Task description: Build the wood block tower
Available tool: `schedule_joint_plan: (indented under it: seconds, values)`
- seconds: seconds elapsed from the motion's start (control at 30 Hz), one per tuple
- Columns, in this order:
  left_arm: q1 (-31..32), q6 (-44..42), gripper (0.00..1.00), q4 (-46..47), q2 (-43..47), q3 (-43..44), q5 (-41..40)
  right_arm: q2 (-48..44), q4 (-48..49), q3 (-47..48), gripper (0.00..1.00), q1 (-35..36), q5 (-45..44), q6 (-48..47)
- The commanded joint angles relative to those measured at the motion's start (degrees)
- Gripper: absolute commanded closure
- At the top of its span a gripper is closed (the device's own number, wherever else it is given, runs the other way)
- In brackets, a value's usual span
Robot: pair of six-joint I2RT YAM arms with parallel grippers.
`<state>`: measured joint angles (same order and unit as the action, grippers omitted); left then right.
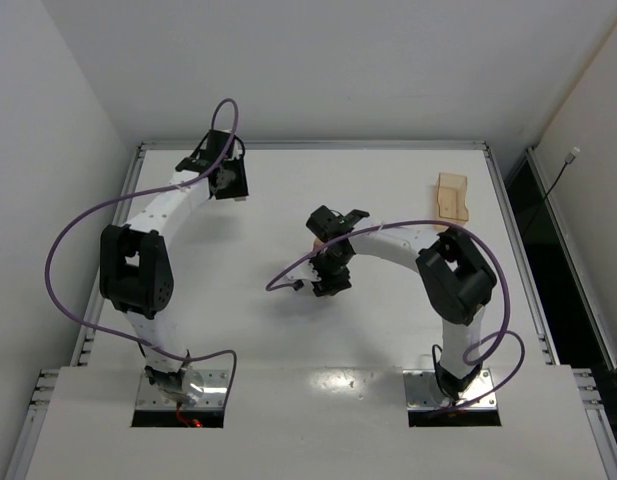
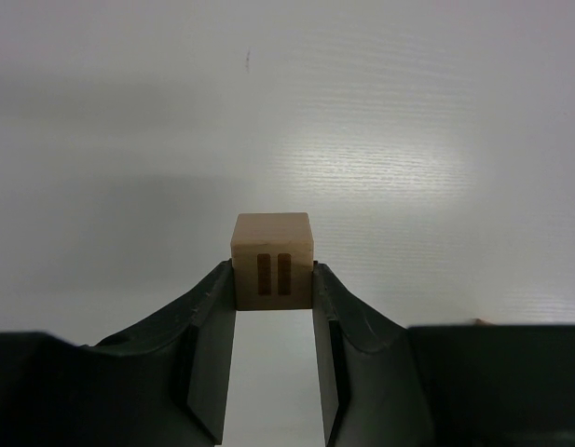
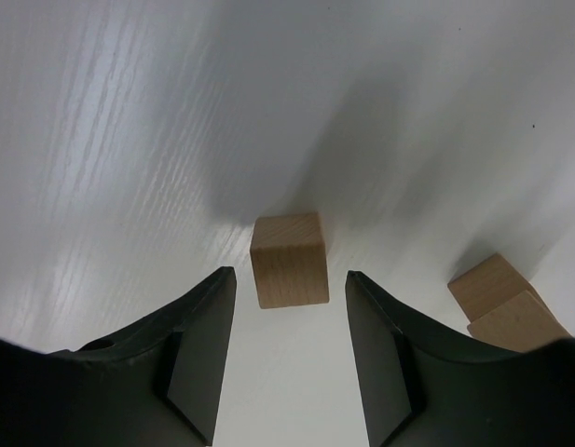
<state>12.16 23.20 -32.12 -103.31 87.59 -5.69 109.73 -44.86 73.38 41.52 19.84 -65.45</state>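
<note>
Black fingers of the left gripper are clenched on a tan cube with two dark slots, while the right gripper stands released, its jaws apart on either side of a plain cube that rests untouched on the white table, two more cubes lying near it.

White table, faint wood grain, soft glare patches. Aluminium frame rail along far edge and both sides. Pale wooden slab piece standing near far right corner, close to right rail. Plain white walls around. Thin black cable trailing beyond right rail.
</note>
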Motion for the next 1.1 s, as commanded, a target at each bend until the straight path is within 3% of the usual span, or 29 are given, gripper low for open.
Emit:
schedule_joint_plan:
  seconds: [0.0, 0.3, 0.37, 0.4, 0.5, 0.67, 0.8, 0.93, 1.07]
  values:
    - [-1.1, 0.7, 1.0, 0.4, -0.4, 2.2, 0.4, 1.0, 1.9, -0.3, 0.53, 1.0, 0.2, 0.8]
    - [-1.1, 0.7, 1.0, -0.2, -0.9, 2.2, 0.9, 3.3, 1.4, 0.9, 0.57, 1.5, -1.5, 1.9]
    - [-1.1, 0.7, 1.0, -0.2, -0.9, 2.2, 0.9, 3.3, 1.4, 0.9, 0.68, 1.5, -1.5, 1.9]
    - [-1.1, 0.7, 1.0, -0.2, -0.9, 2.2, 0.9, 3.3, 1.4, 0.9, 0.85, 1.5, -1.5, 1.9]
    - [-1.1, 0.7, 1.0, -0.2, -0.9, 2.2, 0.9, 3.3, 1.9, 0.9, 1.0, 2.1, -2.0, 3.0]
    - [-1.1, 1.2, 1.0, -0.2, 0.6, 0.6, 0.9, -1.3, 2.4, 0.2, 1.0, 1.5, -0.2, 5.1]
    - [-0.6, 1.8, 1.0, -0.2, 4.2, -2.8, 0.9, -8.4, -3.7, 3.1, 1.0, 1.0, 3.7, 10.9]
    - [0.7, 3.1, 1.0, 0.9, 7.6, -6.5, -0.4, -12.5, -10.8, 9.0, 1.0, 0.5, 7.8, 23.2]
    - [1.8, 3.1, 1.0, 1.4, 9.9, -8.8, -0.4, -9.7, -19.6, 14.8, 1.0, 0.5, 7.9, 33.4]
